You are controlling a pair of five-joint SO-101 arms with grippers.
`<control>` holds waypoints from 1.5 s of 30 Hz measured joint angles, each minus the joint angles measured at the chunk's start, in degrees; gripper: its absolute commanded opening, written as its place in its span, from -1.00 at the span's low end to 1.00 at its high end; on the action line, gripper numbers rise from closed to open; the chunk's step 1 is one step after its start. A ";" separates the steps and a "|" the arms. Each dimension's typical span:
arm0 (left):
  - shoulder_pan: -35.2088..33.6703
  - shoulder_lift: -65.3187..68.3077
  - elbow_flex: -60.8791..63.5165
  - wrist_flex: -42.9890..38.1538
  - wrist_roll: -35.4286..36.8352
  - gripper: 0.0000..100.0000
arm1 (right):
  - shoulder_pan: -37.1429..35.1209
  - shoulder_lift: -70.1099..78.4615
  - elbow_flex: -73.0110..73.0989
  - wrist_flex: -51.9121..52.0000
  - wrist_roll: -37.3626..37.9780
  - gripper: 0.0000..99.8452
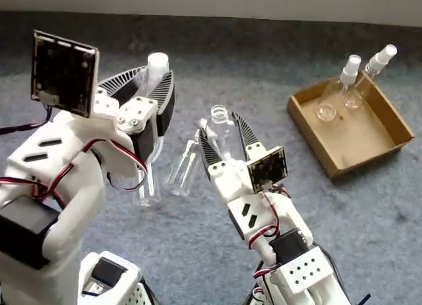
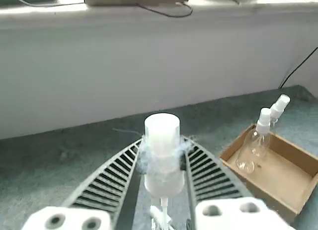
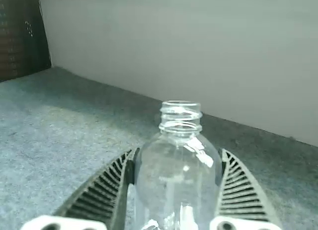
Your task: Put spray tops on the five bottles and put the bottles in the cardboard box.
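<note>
Cardboard box [image 1: 366,137]: I count two capped bottles [image 1: 343,87] inside. Left gripper [image 1: 157,73] clamped on spray top [image 1: 158,60]; right gripper [image 1: 219,130] clamped on uncapped bottle [image 1: 219,112]. Loose bottles [image 1: 183,165] on table [image 1: 330,219] pending.

On my screens a white spray top [image 2: 161,153], a clear colourless bottle [image 3: 176,180], black slatted fingers [image 2: 114,180] on white arm bodies [image 1: 66,166], red and black wires [image 1: 135,155], a tan-brown cardboard box [image 1: 369,147] — plain — two more clear bottles [image 1: 333,97] with white tops, mottled grey-blue carpet [image 1: 198,252], off-white wall [image 2: 149,56].
</note>
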 measured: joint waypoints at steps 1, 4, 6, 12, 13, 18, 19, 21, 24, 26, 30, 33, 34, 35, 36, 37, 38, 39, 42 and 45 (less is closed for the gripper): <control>-0.09 -1.32 2.46 -3.34 0.18 -0.99 | 0.00 0.00 0.35 -0.09 0.00 -0.68; -0.18 -5.54 11.16 -13.45 0.26 -0.99 | 0.00 0.00 0.26 -0.18 0.00 -0.68; -0.09 -8.62 16.88 -19.69 0.26 -0.99 | 0.00 0.00 0.26 -0.18 0.00 -0.68; -0.09 -17.32 26.46 -31.30 0.35 -0.99 | 0.00 -2.99 0.26 -0.18 0.00 -0.68; -0.09 -18.20 26.99 -32.35 0.35 -0.99 | 0.00 -4.75 0.26 -0.18 0.00 -0.68; 0.00 -20.04 30.33 -36.31 0.53 -0.99 | -0.79 -15.38 3.60 1.32 0.00 -0.68; -0.18 -20.22 31.03 -37.54 0.62 -0.99 | -0.79 -16.97 4.84 2.55 0.00 -0.68; -0.26 -19.78 32.44 -39.65 0.79 -0.99 | -0.70 -19.87 6.33 4.57 0.00 -0.68; 0.00 -19.78 33.23 -42.55 0.79 -0.99 | -0.70 -23.82 7.38 4.92 0.00 -0.68; 0.44 -19.78 33.23 -44.22 0.79 -0.99 | -0.62 -26.73 9.32 5.01 0.00 -0.68; 6.59 -20.04 33.23 -47.30 0.79 -0.99 | -0.62 -28.13 13.63 5.01 0.00 -0.68; 9.93 -19.78 33.23 -50.81 0.79 -0.99 | -0.62 -28.22 13.89 5.01 0.00 -0.68; 10.64 -19.78 33.76 -52.31 0.79 -0.99 | -0.62 -28.22 13.98 5.01 0.00 -0.68; 11.52 -20.22 34.73 -54.07 0.79 -0.99 | -0.62 -28.22 13.98 5.01 0.00 -0.68; 12.48 -20.40 36.04 -56.00 0.79 -0.99 | -0.62 -28.22 13.98 5.01 0.00 -0.68; 13.27 -20.40 37.45 -57.85 0.79 -0.99 | -0.62 -28.22 13.98 5.01 0.00 -0.68; 14.07 -20.40 38.95 -59.52 0.79 -0.99 | -0.62 -28.22 13.98 5.01 0.00 -0.68; 14.68 -20.48 40.44 -60.84 0.79 -0.99 | -0.62 -28.22 13.98 5.01 0.00 -0.68; 14.77 -19.78 44.57 -63.03 0.79 -0.99 | -0.62 -28.22 13.98 5.01 0.00 -0.68; 14.77 -19.60 46.51 -63.30 0.79 -0.99 | -0.62 -28.22 13.98 5.01 0.00 -0.68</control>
